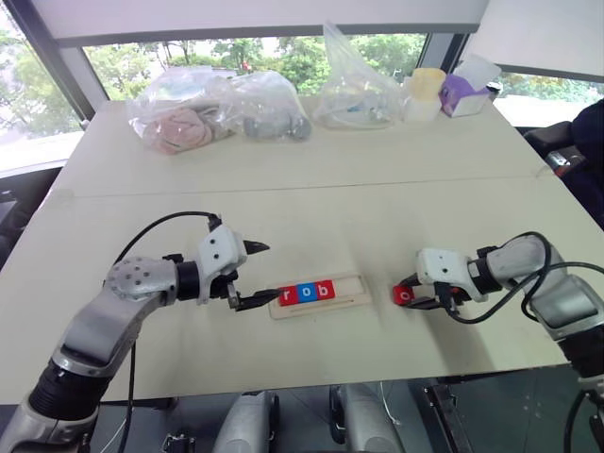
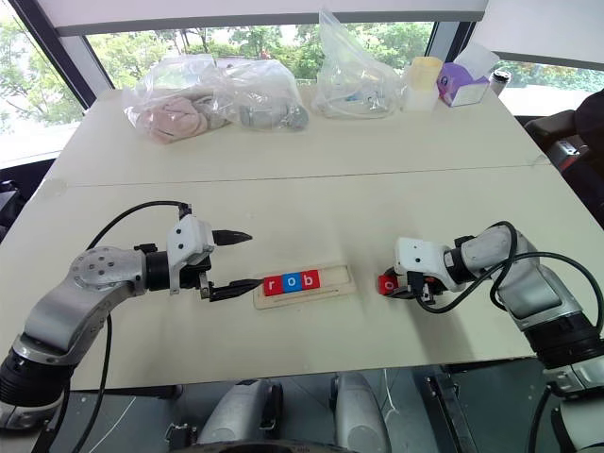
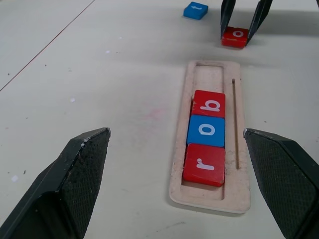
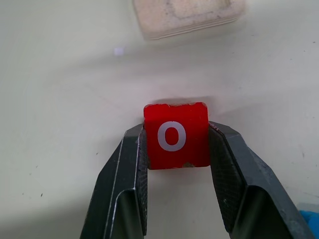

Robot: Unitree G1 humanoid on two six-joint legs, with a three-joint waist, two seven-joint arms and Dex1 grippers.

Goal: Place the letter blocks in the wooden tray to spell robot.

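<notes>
The wooden tray [image 1: 351, 288] lies near the table's front edge. Its left part holds a red r block [image 1: 287, 294], a blue o block [image 1: 305, 293] and a red b block [image 1: 323, 291], side by side. My left gripper [image 1: 269, 274] is open just off the tray's left end, nothing between its fingers. To the right of the tray my right gripper [image 1: 408, 294] is shut on a second red o block [image 4: 174, 137], which it holds just above the table. A blue t block [image 3: 195, 10] lies on the table close to that gripper.
Plastic bags [image 1: 217, 109] with soft items and a further clear bag [image 1: 354, 85] sit along the far side of the table. Beside them stand a yellow-lidded tub [image 1: 425, 90] and a purple tissue box [image 1: 462, 94].
</notes>
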